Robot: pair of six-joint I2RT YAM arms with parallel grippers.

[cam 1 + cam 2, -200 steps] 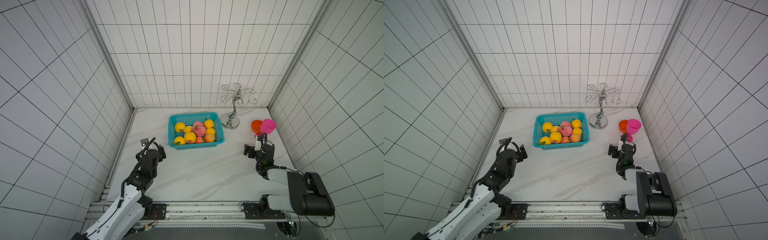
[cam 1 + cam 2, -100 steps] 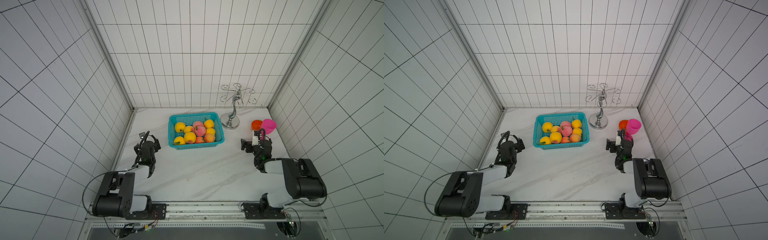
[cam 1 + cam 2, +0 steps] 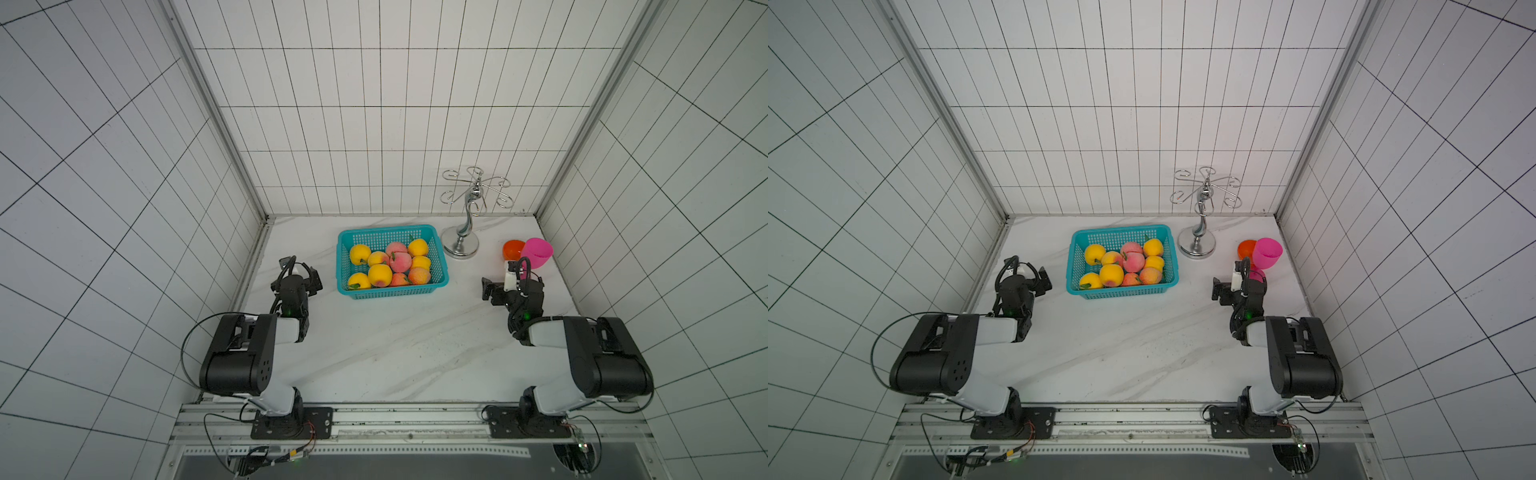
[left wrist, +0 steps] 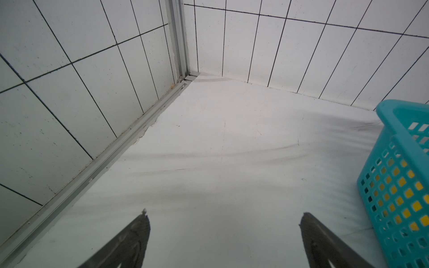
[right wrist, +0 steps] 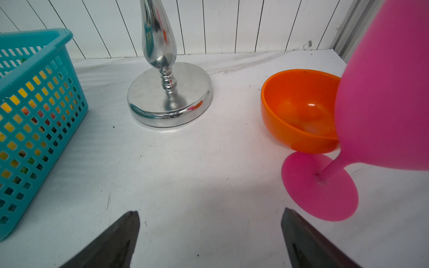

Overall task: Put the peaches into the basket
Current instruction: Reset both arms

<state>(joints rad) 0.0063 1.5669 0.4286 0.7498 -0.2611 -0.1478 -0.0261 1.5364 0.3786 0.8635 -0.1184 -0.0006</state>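
Change: both grippers have moved slightly forward, away from their bases, clear of the basket (image 3: pixel 386 230).
Jaws: left jaws and right jaws stand wide, holding nothing.
Fruit: peaches (image 3: pixel 390 266) piled inside the basket; none visible on the counter (image 3: pixel 395 340).
Judgement: task looks complete.

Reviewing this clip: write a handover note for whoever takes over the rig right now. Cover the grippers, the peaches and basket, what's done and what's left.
Left gripper: open, nothing between its fingers, over the white table beside the turquoise perforated plastic basket.
Right gripper: open, empty, near the pink plastic goblet.
Basket: at the table's back middle.
Round toy peaches: ten counted inside the basket in both top views, six yellow-orange and four pink-red. None seen outside it.
Done: loading looks complete.
Left: nothing apparent. Recheck the count, since the fruits overlap.
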